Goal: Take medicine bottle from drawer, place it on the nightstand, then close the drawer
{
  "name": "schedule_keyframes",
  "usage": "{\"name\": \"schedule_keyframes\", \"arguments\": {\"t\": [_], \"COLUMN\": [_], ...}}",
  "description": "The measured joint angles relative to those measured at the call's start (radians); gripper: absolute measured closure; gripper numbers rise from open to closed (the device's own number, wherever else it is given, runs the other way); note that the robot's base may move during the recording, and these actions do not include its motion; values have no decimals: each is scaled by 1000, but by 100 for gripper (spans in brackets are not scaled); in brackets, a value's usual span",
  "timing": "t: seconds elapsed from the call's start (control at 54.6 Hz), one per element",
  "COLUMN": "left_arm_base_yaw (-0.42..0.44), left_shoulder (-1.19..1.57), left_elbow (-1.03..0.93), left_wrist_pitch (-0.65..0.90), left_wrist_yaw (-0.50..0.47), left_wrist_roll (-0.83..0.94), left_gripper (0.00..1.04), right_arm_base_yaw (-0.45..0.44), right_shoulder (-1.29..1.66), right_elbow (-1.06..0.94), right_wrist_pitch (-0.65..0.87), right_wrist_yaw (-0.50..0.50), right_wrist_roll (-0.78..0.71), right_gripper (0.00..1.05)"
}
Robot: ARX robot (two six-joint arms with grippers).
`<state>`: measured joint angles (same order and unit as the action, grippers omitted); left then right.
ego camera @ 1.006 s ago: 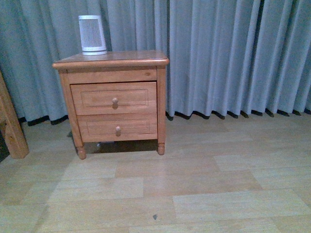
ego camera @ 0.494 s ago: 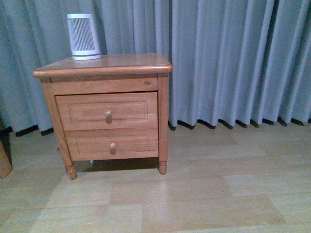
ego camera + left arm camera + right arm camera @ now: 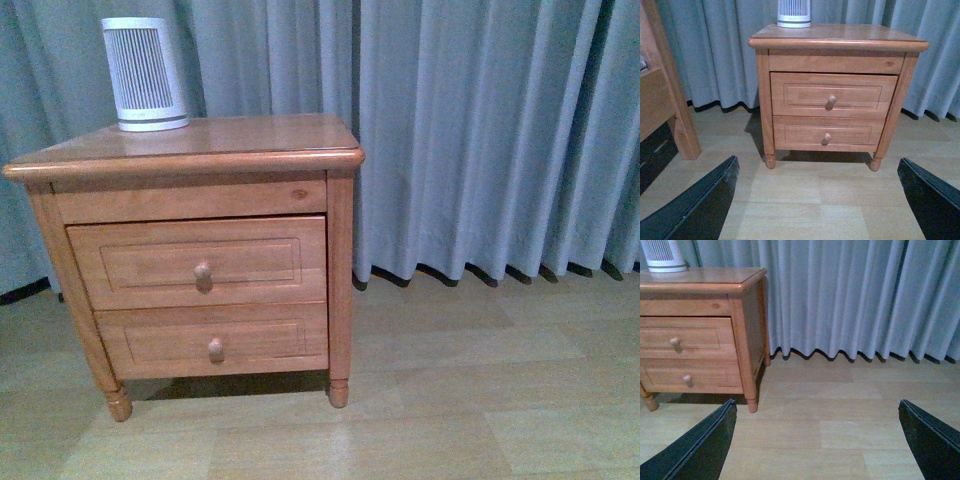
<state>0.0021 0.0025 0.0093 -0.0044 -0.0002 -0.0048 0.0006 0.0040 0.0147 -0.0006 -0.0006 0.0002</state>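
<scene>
The reddish-brown nightstand (image 3: 230, 150) stands at the left of the front view, against the curtain. Its taller upper drawer (image 3: 150, 265) with a round knob (image 3: 203, 272) looks shut, as does the shallower drawer below. The medicine bottle is hidden. Neither arm shows in the front view. My left gripper (image 3: 817, 167) is open and empty above the floor, facing the nightstand (image 3: 840, 42) and its upper drawer (image 3: 805, 95) from a distance. My right gripper (image 3: 816, 407) is open and empty, with the nightstand (image 3: 747, 330) off to one side.
A tall white-grey slatted appliance (image 3: 143, 73) stands on the nightstand's back left corner. A grey-blue curtain (image 3: 480, 130) hangs behind. The floor (image 3: 480, 400) is pale wood. A plain wooden furniture leg (image 3: 675, 100) shows beside the nightstand in the left wrist view.
The front view has drawn closer to the nightstand, which now looks larger and sits further left. The wooden leg at the left edge has left the view.
</scene>
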Motion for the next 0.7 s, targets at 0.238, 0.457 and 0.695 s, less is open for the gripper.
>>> {"name": "schedule_keyframes", "arguments": {"t": [0.238, 0.457, 0.695], "left_arm_base_yaw": [0, 0, 114], "left_shoulder": [0, 0, 403], "left_elbow": [0, 0, 202], "left_wrist_pitch": [0, 0, -40], "left_wrist_yaw": [0, 0, 363], "left_wrist_roll": [0, 0, -200], "left_gripper": [6, 6, 6], "right_arm_base_yaw": [0, 0, 0], "right_shoulder": [0, 0, 0], "right_elbow": [0, 0, 0], "right_wrist_pitch": [0, 0, 0], "right_wrist_yaw": [0, 0, 0], "right_wrist_roll": [0, 0, 0], "right_gripper": [7, 7, 7]}}
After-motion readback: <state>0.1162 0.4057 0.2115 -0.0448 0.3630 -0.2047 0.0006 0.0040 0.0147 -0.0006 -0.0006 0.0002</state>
